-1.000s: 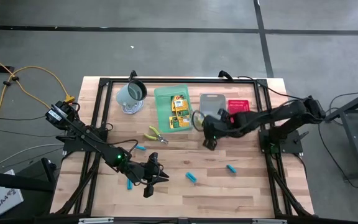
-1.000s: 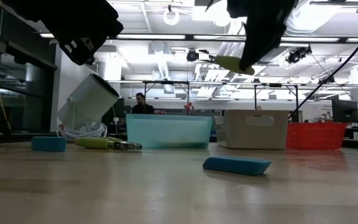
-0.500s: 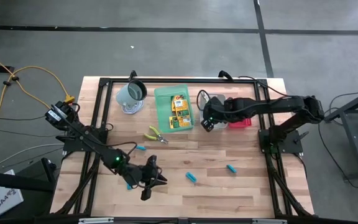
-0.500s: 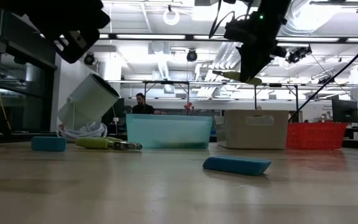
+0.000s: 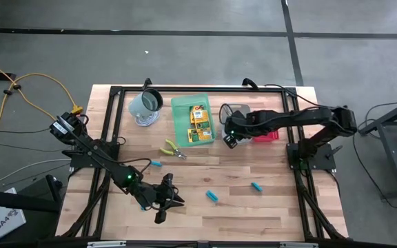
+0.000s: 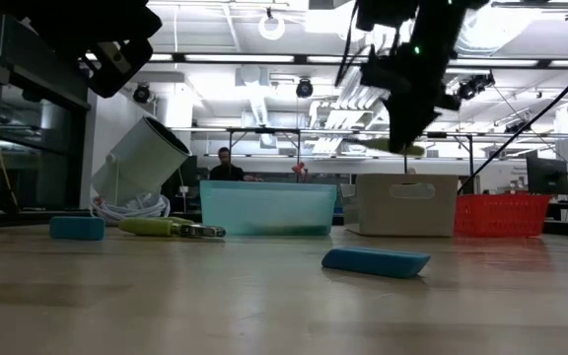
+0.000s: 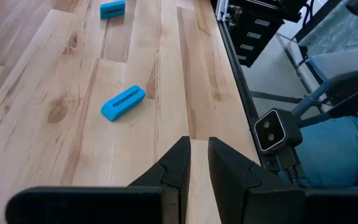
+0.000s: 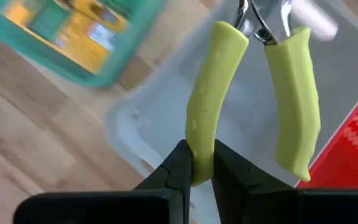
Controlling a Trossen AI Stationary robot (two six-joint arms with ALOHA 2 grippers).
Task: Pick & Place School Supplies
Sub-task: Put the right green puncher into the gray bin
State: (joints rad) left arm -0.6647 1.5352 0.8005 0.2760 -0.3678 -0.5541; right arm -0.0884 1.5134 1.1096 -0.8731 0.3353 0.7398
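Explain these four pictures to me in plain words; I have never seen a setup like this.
Two dark robot arms work at a wooden table. One picture looks straight down, one looks level across the tabletop, and two come from cameras on the arms' wrists. The right gripper holds yellow-green-handled pliers by one handle over the grey tray, beside the green tray of printed boxes. The left gripper hovers, jaws nearly shut and empty, near a blue piece. Another pair of pliers, more blue pieces and a mug are on the table.

right gripper [image 5: 230, 137] (with pliers [image 8: 253, 99]) now over grey tray [image 5: 242, 110]
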